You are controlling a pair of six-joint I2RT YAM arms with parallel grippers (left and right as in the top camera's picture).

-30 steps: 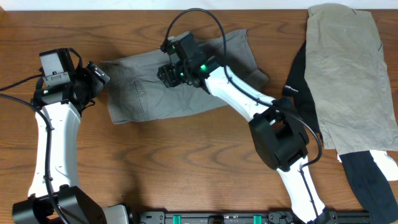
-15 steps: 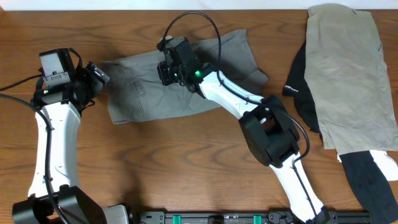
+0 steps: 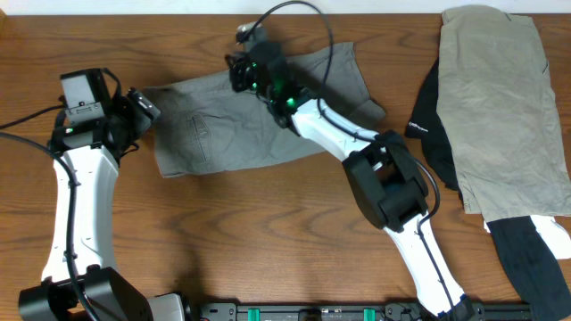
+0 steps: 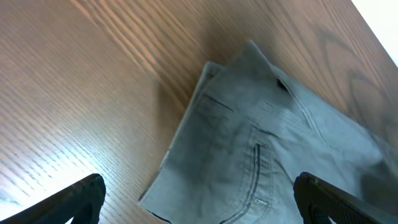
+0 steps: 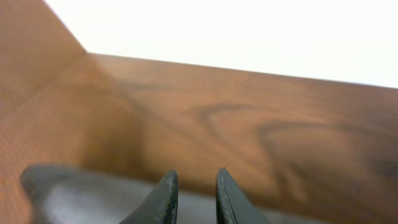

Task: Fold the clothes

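Grey shorts (image 3: 214, 134) are lying spread out on the wooden surface (image 3: 268, 232), toward the back middle. My left pincer (image 3: 147, 109) hangs right at their left edge, jaws wide apart with nothing between them; the left wrist cam shows the pocket side below. My right pincer (image 3: 243, 71) sits at the shorts' far edge, fingers (image 5: 166, 193) nearly together. I honestly can't tell if any cloth is pinched in there. A beige garment (image 3: 500, 107) lies off to the right, well apart.
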